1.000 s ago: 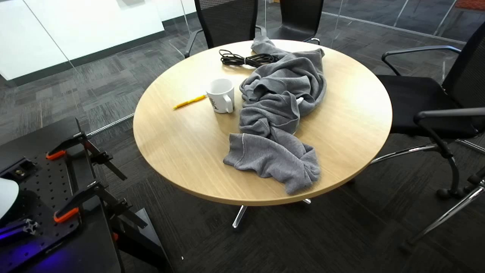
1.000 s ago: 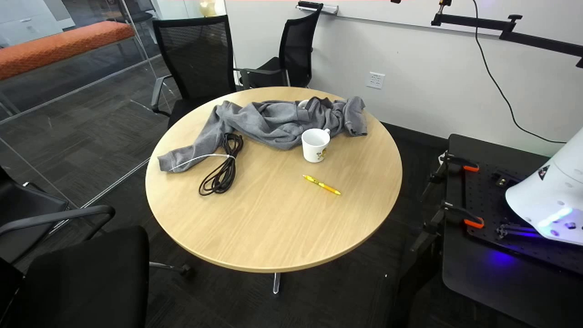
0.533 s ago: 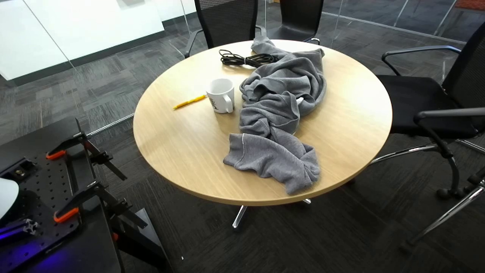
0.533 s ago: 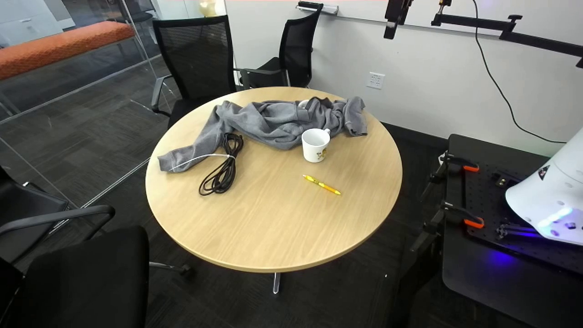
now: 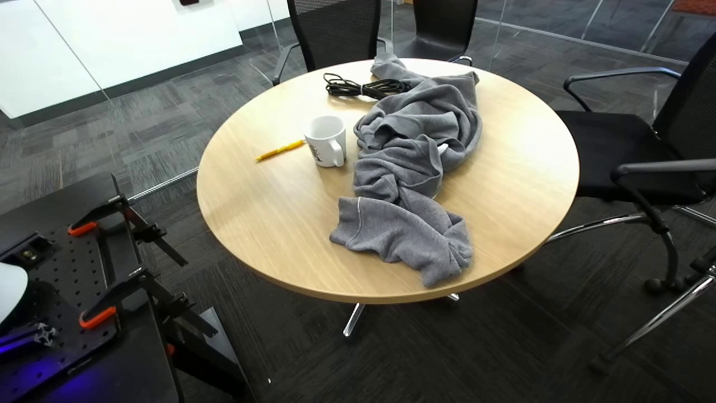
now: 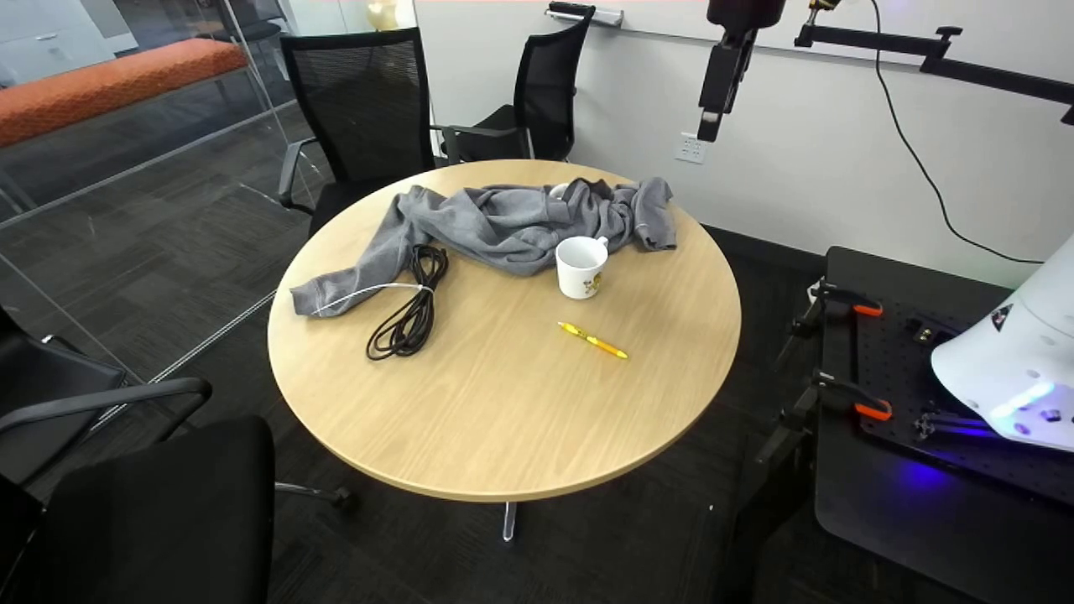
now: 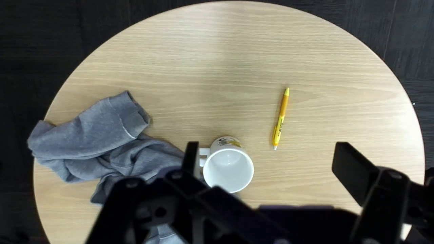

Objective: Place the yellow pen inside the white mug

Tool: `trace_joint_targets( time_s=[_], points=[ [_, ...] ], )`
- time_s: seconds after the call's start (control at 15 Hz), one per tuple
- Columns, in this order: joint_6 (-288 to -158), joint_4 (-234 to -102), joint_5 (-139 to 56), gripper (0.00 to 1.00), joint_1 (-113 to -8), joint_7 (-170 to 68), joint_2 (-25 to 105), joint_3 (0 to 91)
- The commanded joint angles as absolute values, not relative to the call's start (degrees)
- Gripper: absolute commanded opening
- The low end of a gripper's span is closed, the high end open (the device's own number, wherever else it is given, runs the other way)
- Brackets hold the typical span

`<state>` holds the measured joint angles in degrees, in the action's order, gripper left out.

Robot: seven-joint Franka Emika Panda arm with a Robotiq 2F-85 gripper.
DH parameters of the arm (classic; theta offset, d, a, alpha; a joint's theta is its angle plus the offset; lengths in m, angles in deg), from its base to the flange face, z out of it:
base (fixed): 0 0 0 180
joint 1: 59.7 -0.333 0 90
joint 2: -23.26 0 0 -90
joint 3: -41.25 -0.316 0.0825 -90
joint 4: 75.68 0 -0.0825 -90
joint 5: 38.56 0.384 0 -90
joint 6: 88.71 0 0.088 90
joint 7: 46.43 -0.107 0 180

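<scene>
The yellow pen lies flat on the round table, apart from the mug; it shows in both exterior views (image 5: 279, 151) (image 6: 592, 341) and in the wrist view (image 7: 280, 118). The white mug stands upright beside it, in both exterior views (image 5: 325, 140) (image 6: 579, 273) and in the wrist view (image 7: 229, 171), where the left finger and linkage cover part of its handle and rim. The mug's inside looks empty. My gripper (image 6: 711, 122) hangs high above the table, pointing down. In the wrist view the gripper (image 7: 267, 149) is wide open with nothing between its fingers.
A crumpled grey sweatshirt (image 5: 417, 129) lies close to the mug, with a white object (image 6: 558, 191) partly hidden in it. A bundled black cable (image 6: 411, 310) lies on the round table (image 6: 470, 419). Black chairs (image 6: 361, 109) surround it. Clamps (image 6: 847, 394) sit on the robot's bench.
My gripper has come down into an exterior view from the top edge and now hangs lower. A small dark shape has appeared at another exterior view's top edge. Pen and mug have not moved.
</scene>
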<state>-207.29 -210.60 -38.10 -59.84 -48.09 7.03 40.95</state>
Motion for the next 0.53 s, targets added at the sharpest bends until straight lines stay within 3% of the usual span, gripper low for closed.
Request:
trace_joint_targets(
  time_s=[0.0, 0.27, 0.47],
  points=[
    [-214.2, -212.7, -35.0, 1.0, -61.3, -49.3, 8.6, 39.8],
    [-223.4, -214.7, -33.3, 1.0, -63.2, -48.6, 10.9, 38.3],
    [-220.8, -213.9, -34.6, 1.0, -62.6, -48.1, 10.9, 38.7]
  ],
)
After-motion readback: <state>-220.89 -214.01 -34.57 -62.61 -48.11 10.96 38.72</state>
